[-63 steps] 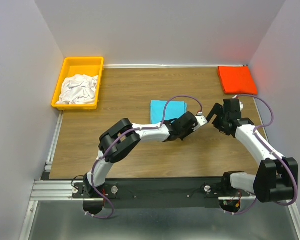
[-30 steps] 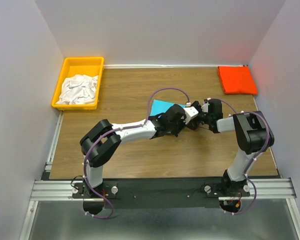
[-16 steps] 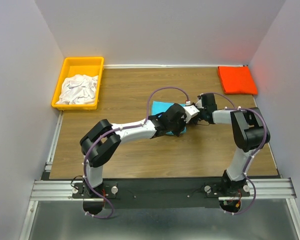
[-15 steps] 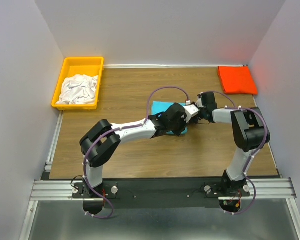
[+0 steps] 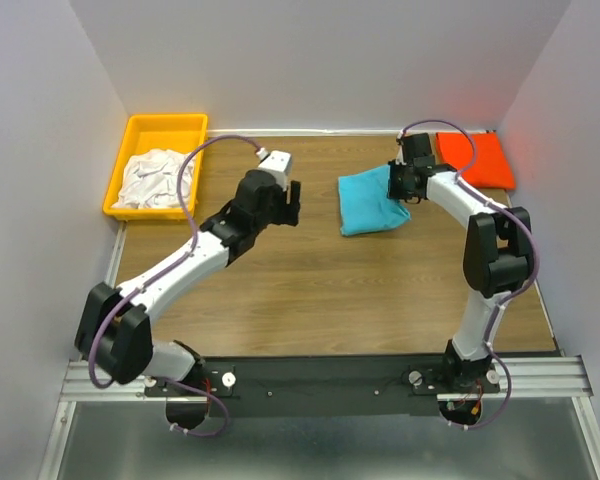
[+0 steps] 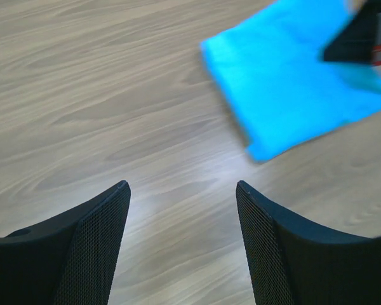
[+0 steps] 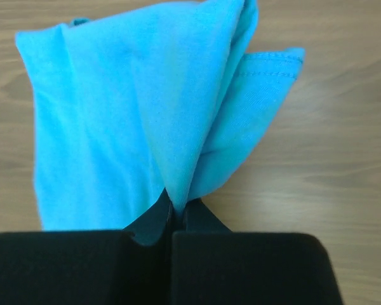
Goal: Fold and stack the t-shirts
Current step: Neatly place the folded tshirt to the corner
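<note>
The folded turquoise t-shirt [image 5: 368,202] lies right of the table's middle, its right edge lifted. My right gripper [image 5: 398,184] is shut on that edge; in the right wrist view the cloth [image 7: 133,95] is pinched between the closed gripper [image 7: 176,213]. My left gripper [image 5: 291,203] hovers to the shirt's left, open and empty [image 6: 181,187], with the shirt [image 6: 292,76] ahead of it to the right. The folded orange-red t-shirt [image 5: 483,160] lies in the far right corner, partly behind the right arm. Crumpled white t-shirts [image 5: 158,178] fill the bin.
The yellow plastic bin [image 5: 166,124] stands at the far left corner. Walls close in the table on the left, back and right. The right arm reaches along the right side next to the orange-red shirt.
The left gripper opened, let go of the turquoise shirt and drew back to the left. The right gripper shut on the shirt's edge and pulled it towards the far right.
</note>
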